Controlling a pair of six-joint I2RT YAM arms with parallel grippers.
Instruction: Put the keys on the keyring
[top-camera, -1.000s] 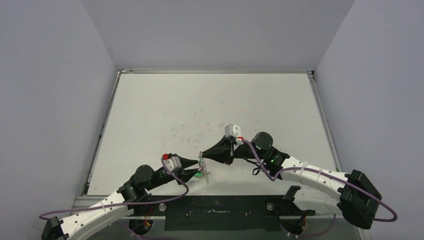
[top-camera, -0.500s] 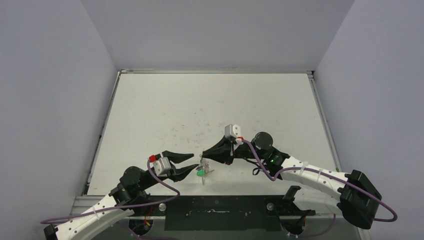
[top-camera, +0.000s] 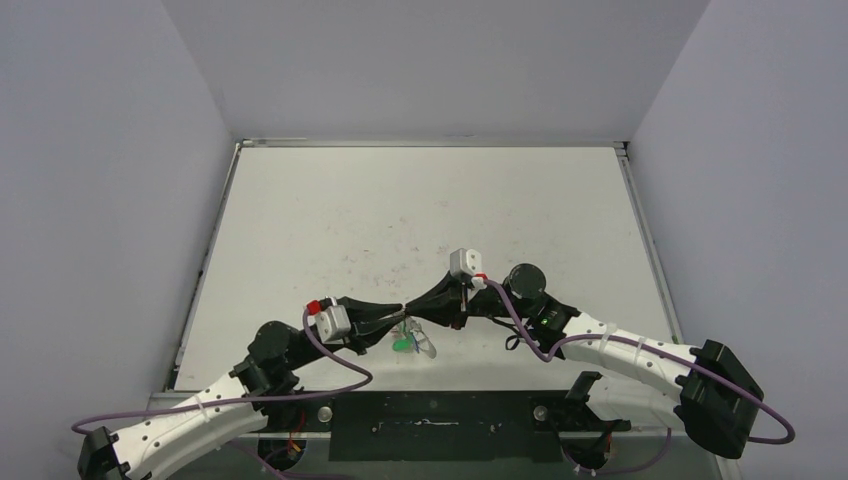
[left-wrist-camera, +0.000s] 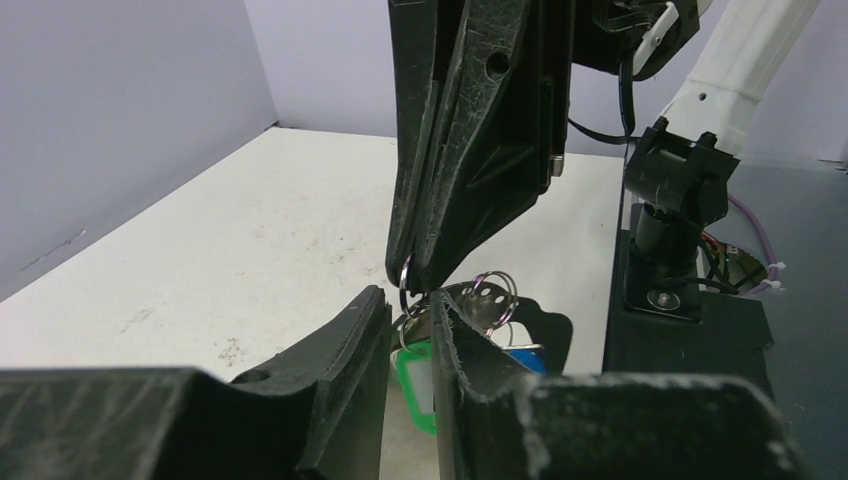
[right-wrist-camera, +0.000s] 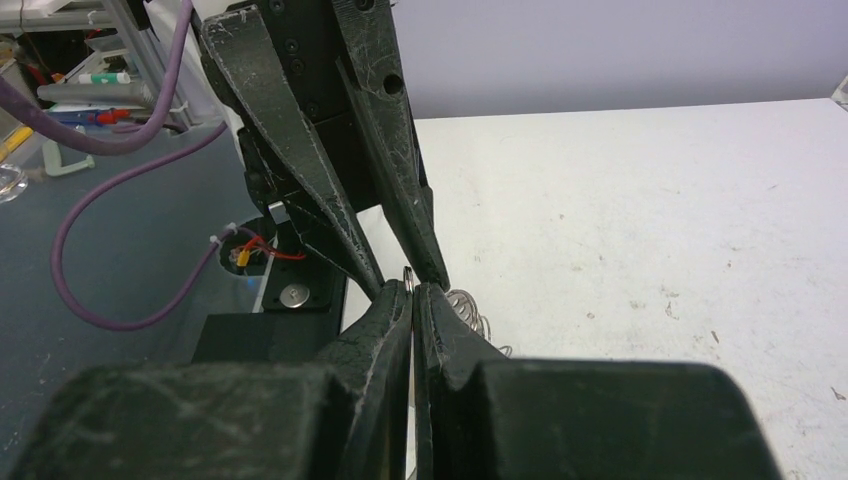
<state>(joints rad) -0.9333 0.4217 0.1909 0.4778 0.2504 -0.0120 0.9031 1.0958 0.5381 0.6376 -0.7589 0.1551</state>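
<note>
The left gripper (left-wrist-camera: 410, 300) reaches in from the left, well above the table, with its jaws a narrow way apart, closing, with nothing visibly held. Its two fingertips flank the spot where the other arm's tip comes down. In that gap stands a small wire ring (left-wrist-camera: 403, 278), upright and nearly edge-on to the left wrist camera, so its plane runs roughly along the line between the two arms. The coming move seems to turn on this: the ring lies straight ahead of the left claw, just above its tips, and whether it touches either finger cannot be told.

Below the ring and slightly to its right hang the keys (top-camera: 420, 343). They hang clear of the table (top-camera: 420, 200). A green tag (left-wrist-camera: 416, 388) shows between the left fingers and a blue tag (left-wrist-camera: 524, 358) beyond the right-hand one; no red tag is visible.

Of the keyring (left-wrist-camera: 468, 300) only a strip of grey metal and a few wire loops (left-wrist-camera: 492, 290) show behind that finger. The rest of the hoop is hidden, and whether the small ring is one of its loops or a key's own cannot be made out.

The right gripper (right-wrist-camera: 412, 292) comes in from the right, clenched on the small wire ring at its very tips, so the right arm carries the bundle while the left is merely beside it
</note>
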